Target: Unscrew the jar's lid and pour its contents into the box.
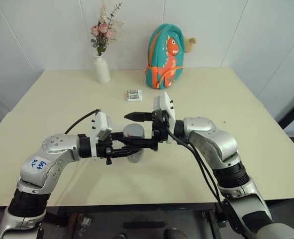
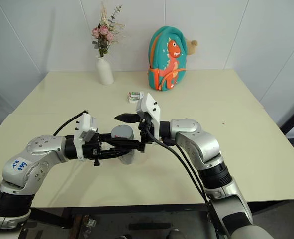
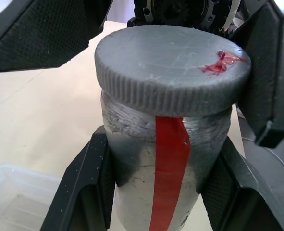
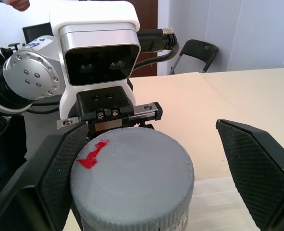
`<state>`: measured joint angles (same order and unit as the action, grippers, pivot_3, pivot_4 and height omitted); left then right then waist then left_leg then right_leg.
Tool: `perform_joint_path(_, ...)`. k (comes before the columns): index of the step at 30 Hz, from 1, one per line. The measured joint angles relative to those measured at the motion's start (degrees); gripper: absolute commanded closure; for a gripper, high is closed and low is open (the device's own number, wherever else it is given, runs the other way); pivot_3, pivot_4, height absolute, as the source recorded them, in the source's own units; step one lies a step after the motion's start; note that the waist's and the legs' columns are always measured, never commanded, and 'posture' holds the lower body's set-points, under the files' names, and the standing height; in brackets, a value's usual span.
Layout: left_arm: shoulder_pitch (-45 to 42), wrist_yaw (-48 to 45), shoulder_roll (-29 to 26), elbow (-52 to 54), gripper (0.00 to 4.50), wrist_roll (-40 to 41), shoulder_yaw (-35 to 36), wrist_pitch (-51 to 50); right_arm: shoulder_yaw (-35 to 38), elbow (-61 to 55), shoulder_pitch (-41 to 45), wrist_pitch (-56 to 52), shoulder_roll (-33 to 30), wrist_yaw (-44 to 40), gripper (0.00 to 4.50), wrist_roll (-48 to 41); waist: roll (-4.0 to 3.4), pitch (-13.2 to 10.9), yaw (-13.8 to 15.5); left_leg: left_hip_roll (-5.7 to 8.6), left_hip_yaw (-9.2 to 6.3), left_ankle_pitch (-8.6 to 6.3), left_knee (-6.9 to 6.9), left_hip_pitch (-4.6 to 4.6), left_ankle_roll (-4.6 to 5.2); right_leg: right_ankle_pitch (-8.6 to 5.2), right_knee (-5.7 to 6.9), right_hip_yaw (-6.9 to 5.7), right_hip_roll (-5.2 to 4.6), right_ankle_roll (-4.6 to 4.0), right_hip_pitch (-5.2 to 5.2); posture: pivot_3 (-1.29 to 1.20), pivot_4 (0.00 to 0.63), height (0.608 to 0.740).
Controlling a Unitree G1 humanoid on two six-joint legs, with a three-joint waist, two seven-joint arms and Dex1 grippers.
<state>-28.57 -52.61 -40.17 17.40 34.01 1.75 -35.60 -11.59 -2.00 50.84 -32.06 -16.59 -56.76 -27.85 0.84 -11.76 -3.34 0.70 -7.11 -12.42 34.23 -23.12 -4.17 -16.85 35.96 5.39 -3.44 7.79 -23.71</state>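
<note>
Two pincers meet at the jar [image 3: 168, 187]: the left pincer [image 1: 137, 144] clamps its body, the right pincer [image 4: 146, 168] stands wide around the lid [image 3: 173, 67]. No readable writing on the jar, just a red stripe. A packet [image 1: 134, 94] lies at twelve o'clock from it on the desk [image 1: 236, 119], its print illegible.

A pale cream tabletop [image 1: 246, 129] spreads wide under the scene, its far edge running along a white wall. Back there on the left stands a slim white vase [image 1: 102, 69] of pink and dried flowers, upright, near the far edge. Over to the right of it, well apart, a teal backpack [image 1: 164, 56] with an orange dinosaur sits upright against the wall. In front of those two, toward the middle, a small white-and-green packet [image 1: 134, 94] lies flat on the tabletop. And close by the near side, a clear plastic box [image 3: 17, 202] rests on the surface.
</note>
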Motion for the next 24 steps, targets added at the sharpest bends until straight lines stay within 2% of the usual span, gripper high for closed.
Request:
perform_joint_path(6, 0.00, 1.22, -0.10, -0.99, 2.53, -0.54, 0.46, -0.22, -0.04, 5.09, 1.59, 5.15, -2.52, -4.58, 0.03, 0.83, 0.00, 0.00, 0.10, 0.02, 0.00, 0.00, 0.00, -0.01, 0.00, 0.00, -0.01, 0.00, -0.01, 0.01, 0.00, 0.00, 0.150, 0.740)
perform_joint_path(11, 0.30, -0.27, -1.09, -0.81, 2.53, -0.37, 0.65, -0.20, 3.31, 6.30, 0.60, 5.36, -10.15, -8.93, 0.03, 0.09, 0.00, 0.00, 0.22, 0.03, 0.01, 0.00, -0.02, -0.03, 0.00, 0.00, -0.08, -0.01, -0.03, 0.01, 0.01, 0.00, 0.150, 0.740)
perform_joint_path(16, 0.17, -2.28, -1.50, -1.17, 2.53, -0.25, 1.20, 0.34, 5.36, 6.18, -0.53, 0.15, -14.38, -13.47, 0.03, -3.47, -0.02, -0.02, -0.13, -0.01, 0.06, 0.00, -0.03, 0.00, 0.00, 0.00, -0.02, 0.03, 0.01, 0.00, -0.01, 0.00, 0.150, 0.740)
perform_joint_path(21, 0.16, -2.51, -1.54, -2.43, 2.53, -0.52, 1.49, 1.10, 6.28, 0.34, -0.49, -6.73, -13.74, -13.99, 0.03, -9.17, -0.02, -0.02, -0.05, -0.08, 0.03, 0.00, -0.02, 0.01, 0.00, -0.01, 0.00, 0.01, 0.08, -0.02, 0.00, 0.00, 0.150, 0.740)
perform_joint_path(24, 0.08, -2.51, -1.32, -2.50, 2.53, -0.61, 1.41, 1.28, 5.77, -2.69, -0.49, -7.47, -10.70, -12.47, 0.03, -9.94, -0.02, -0.02, 0.02, -0.06, 0.04, 0.00, 0.00, 0.01, 0.00, 0.00, -0.01, 0.01, 0.06, -0.01, 0.01, 0.00, 0.150, 0.740)
